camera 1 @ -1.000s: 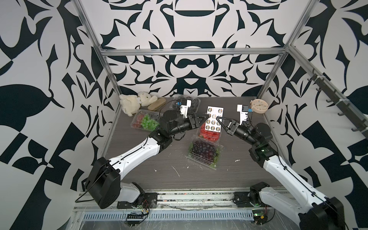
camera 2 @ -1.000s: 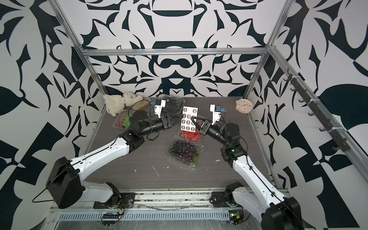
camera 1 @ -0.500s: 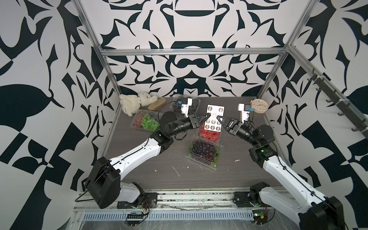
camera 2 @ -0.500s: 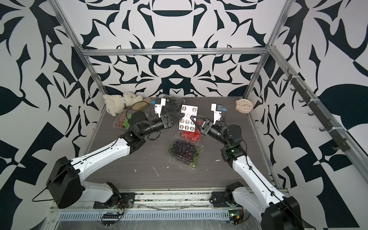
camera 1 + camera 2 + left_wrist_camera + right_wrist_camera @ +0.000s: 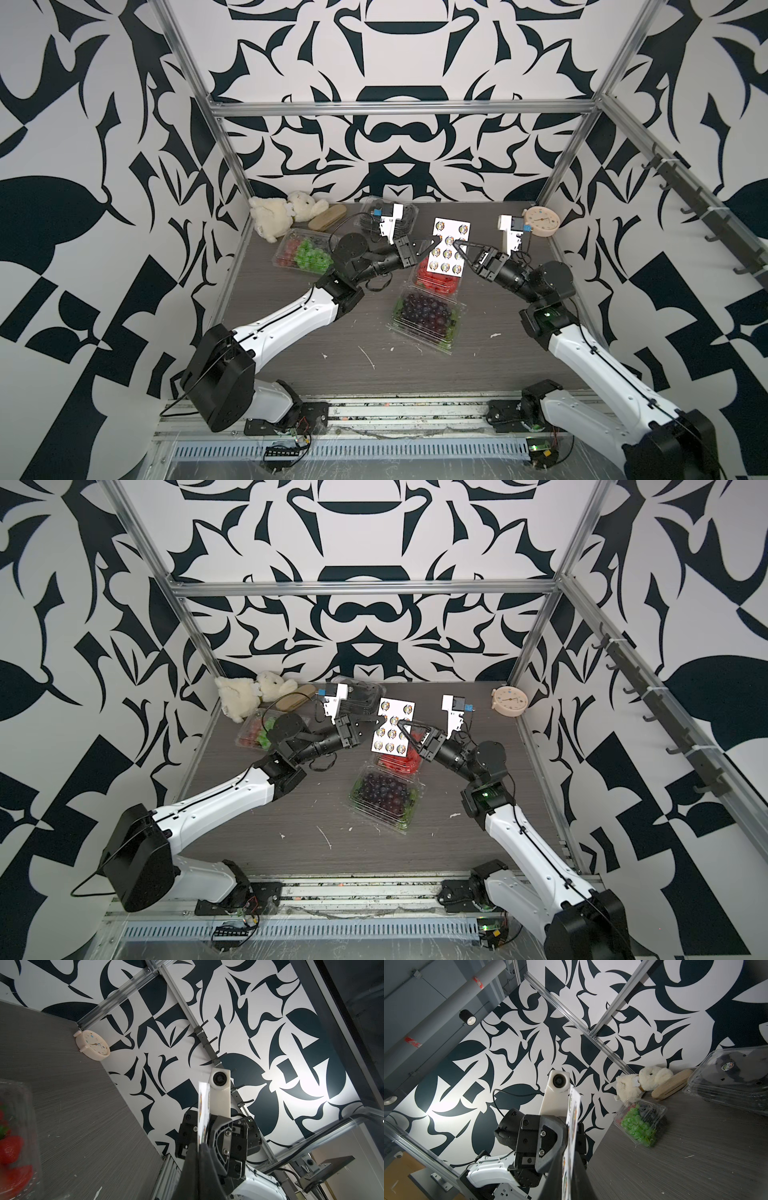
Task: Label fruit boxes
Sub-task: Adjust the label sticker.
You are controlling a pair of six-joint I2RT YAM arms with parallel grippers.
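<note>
A white sticker sheet [image 5: 449, 249] [image 5: 392, 729] hangs in the air between both grippers. My left gripper [image 5: 432, 241] [image 5: 199, 1147] is shut on its left edge. My right gripper [image 5: 457, 243] [image 5: 569, 1157] is shut on its right part, one finger on each face. Under the sheet sits the strawberry box [image 5: 436, 282] [image 5: 10, 1147], with the dark grape box [image 5: 428, 316] in front of it. The mixed green grape box [image 5: 305, 253] [image 5: 640, 1124] lies at the back left. The black berry box [image 5: 405, 214] [image 5: 733, 1080] stands at the back, partly hidden by my left wrist.
A cream plush toy [image 5: 278, 214] and a tan oval case [image 5: 328, 216] lie in the back left corner. A small clock [image 5: 540, 220] [image 5: 92, 1047] leans in the back right corner. White paper scraps [image 5: 365, 355] dot the table front.
My left gripper has closed its jaws onto the sheet's left edge. The right gripper and the sheet have stayed almost where they were.
</note>
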